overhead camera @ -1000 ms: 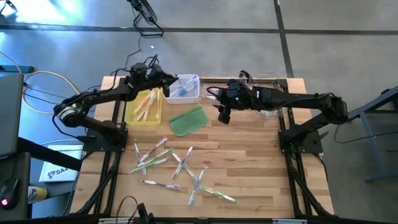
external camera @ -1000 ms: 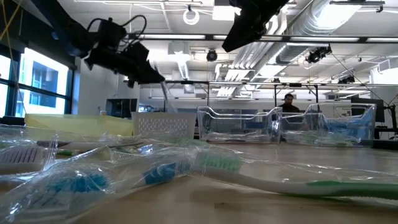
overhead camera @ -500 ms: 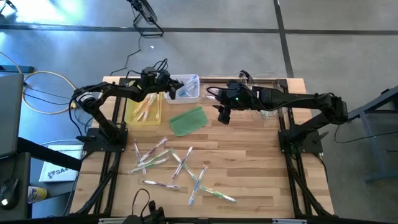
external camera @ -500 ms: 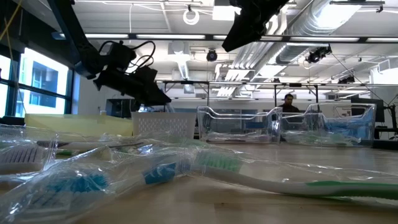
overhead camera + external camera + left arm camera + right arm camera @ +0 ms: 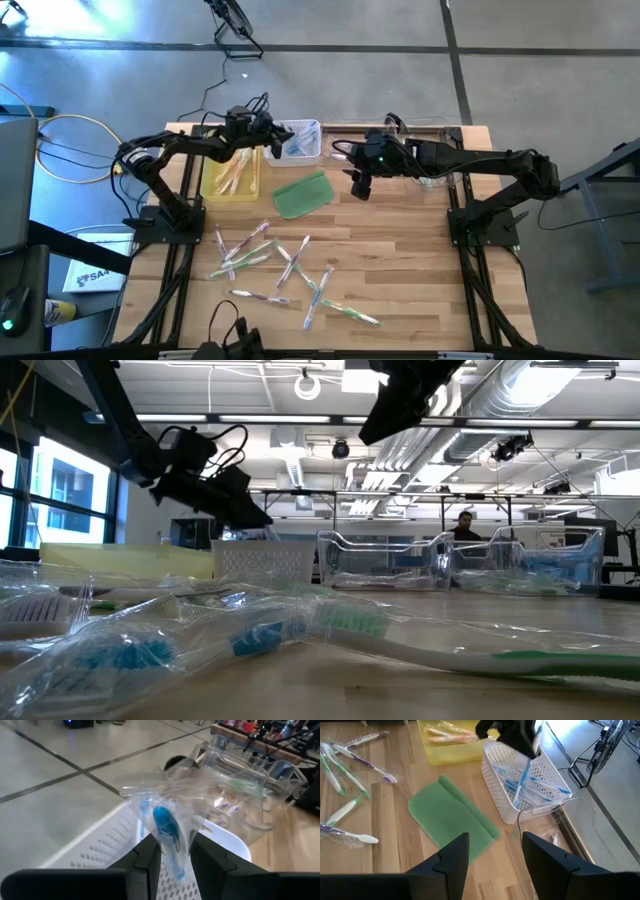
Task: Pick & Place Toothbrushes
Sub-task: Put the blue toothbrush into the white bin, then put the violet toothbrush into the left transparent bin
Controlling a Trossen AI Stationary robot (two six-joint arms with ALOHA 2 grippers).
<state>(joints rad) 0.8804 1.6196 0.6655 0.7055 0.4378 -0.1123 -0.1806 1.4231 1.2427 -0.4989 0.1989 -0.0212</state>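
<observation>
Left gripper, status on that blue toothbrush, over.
Left gripper over white basket, wrapped blue toothbrush between its fingers. Right gripper open, hovering beside green pad. Nothing in the way.

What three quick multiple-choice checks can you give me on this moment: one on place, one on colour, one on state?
1. Where is the left gripper?
A. over the white basket
B. over the green pad
C. over the loose toothbrushes

2. What colour is the toothbrush between the left fingers?
A. orange
B. blue
C. purple

3. How are the right gripper's fingers?
A. shut on a toothbrush
B. open, holding nothing
C. shut on the pad

Answers:
1 A, the high view shows it at the basket's edge.
2 B, the left wrist view shows a blue handle in a clear wrapper.
3 B, the right wrist view shows a clear gap between them.
</observation>
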